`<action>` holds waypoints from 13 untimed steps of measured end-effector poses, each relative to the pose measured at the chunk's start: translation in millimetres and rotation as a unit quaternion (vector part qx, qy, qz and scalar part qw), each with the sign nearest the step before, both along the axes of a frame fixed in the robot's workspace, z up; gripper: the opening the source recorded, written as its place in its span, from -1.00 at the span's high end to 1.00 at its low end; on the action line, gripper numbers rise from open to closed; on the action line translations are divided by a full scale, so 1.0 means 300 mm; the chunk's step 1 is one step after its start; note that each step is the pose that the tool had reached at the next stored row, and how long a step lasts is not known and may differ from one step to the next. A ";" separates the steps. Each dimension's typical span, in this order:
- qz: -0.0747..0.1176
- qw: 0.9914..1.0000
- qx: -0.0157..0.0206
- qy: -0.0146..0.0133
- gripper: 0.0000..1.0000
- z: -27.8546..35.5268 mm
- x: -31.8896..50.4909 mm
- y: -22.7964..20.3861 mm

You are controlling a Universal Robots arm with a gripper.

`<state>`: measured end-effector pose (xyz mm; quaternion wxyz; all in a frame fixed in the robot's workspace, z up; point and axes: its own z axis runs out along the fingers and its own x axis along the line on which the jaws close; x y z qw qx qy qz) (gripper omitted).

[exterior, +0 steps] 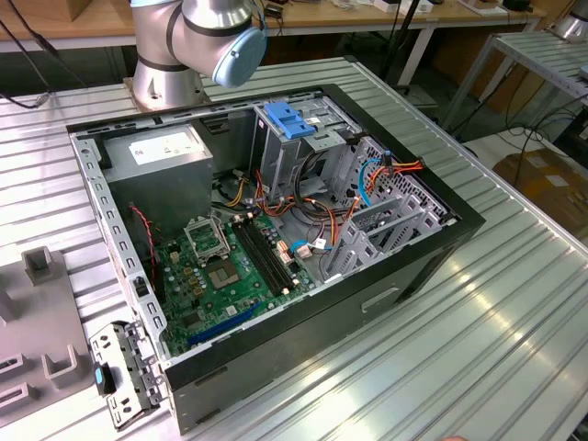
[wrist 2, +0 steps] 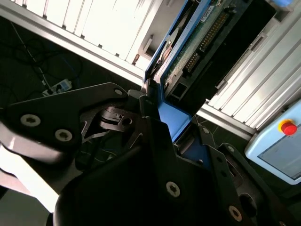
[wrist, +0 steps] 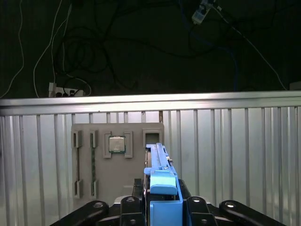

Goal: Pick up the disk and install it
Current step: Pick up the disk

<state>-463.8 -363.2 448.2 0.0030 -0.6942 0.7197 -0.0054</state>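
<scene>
Evidently the claw (wrist: 162, 202) is clamped on the disk (wrist: 159, 162), whose gripped end is partly hidden by it.

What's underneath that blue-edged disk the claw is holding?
In the first wrist view, a grey tray with a square chip seated in it lies on the ribbed table below the disk, which the gripper clamps. The disk covers part of the tray.

Robotics lab — arm base (exterior: 165, 87) on ribbed aluminium table (exterior: 478, 340), open computer case (exterior: 303, 335) — workbenches (exterior: 322, 20) behind.
</scene>
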 end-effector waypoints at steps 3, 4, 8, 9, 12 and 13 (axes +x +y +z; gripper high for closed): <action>0.000 1.000 0.000 0.000 0.25 0.012 0.000 0.000; 0.000 1.000 0.000 0.001 0.25 0.018 0.000 0.000; 0.000 1.000 0.000 0.001 0.25 0.039 0.000 0.000; 0.000 1.000 0.000 0.001 0.25 0.048 0.000 0.000; 0.000 1.000 0.000 0.002 0.25 0.067 0.000 0.000; 0.000 1.000 0.000 0.002 0.25 0.079 0.000 0.000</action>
